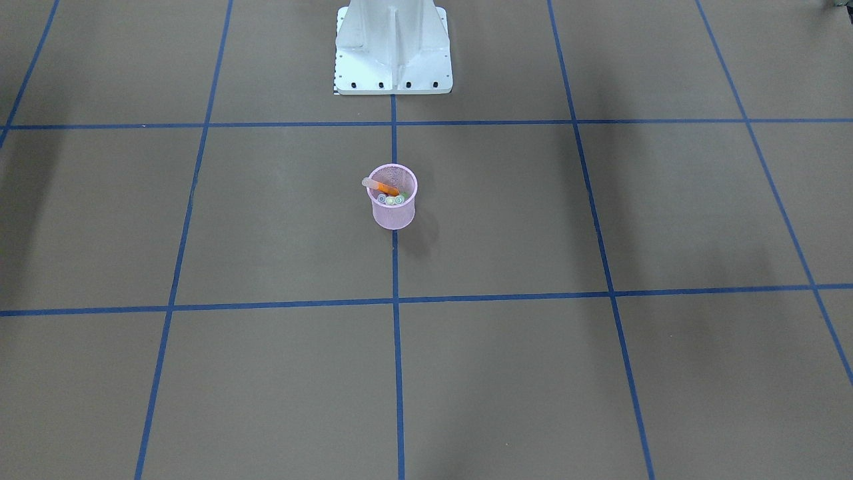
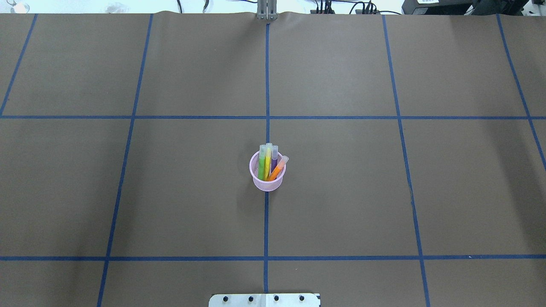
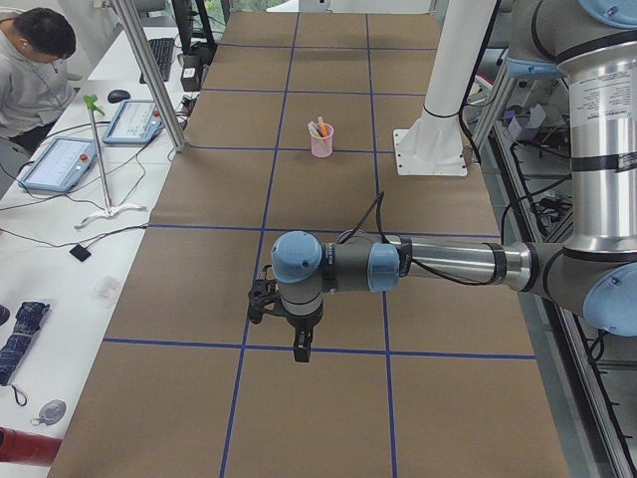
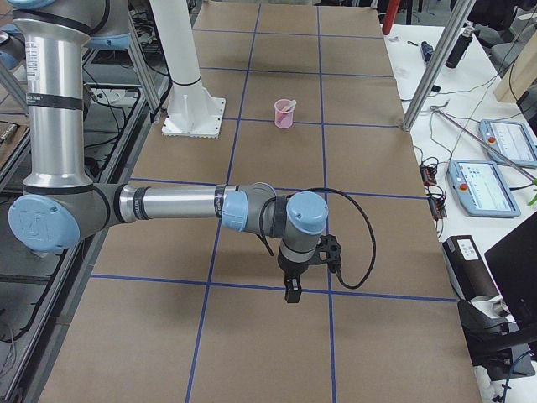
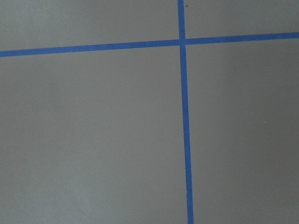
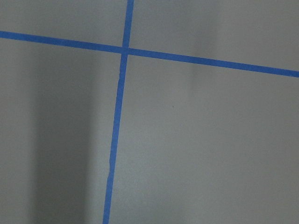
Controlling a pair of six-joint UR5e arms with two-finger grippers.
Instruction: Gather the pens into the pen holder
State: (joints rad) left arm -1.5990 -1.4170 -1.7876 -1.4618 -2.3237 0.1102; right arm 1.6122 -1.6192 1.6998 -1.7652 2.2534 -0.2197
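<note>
**All four pens in holder; both grippers well apart from it**

The pink mesh pen holder [image 2: 267, 182] is standing upright on the central blue tape line [image 2: 266, 221] of the brown paper-covered table [image 2: 192, 192], in front of the white robot base [image 1: 393, 50]. Four pens are sitting inside it, caps upward: the green pen [image 2: 261, 164], yellow pen [image 2: 268, 160] and purple pen [image 2: 274, 156] are leaning side by side, and the orange pen [image 2: 277, 169] is tilting across the rim.

The left gripper [image 3: 302, 351] and right gripper [image 4: 293, 294] are hanging fingers-down over the table ends, well apart from the holder. Whether either is open or closed cannot be told. Both wrist cameras are showing only paper and tape.
</note>
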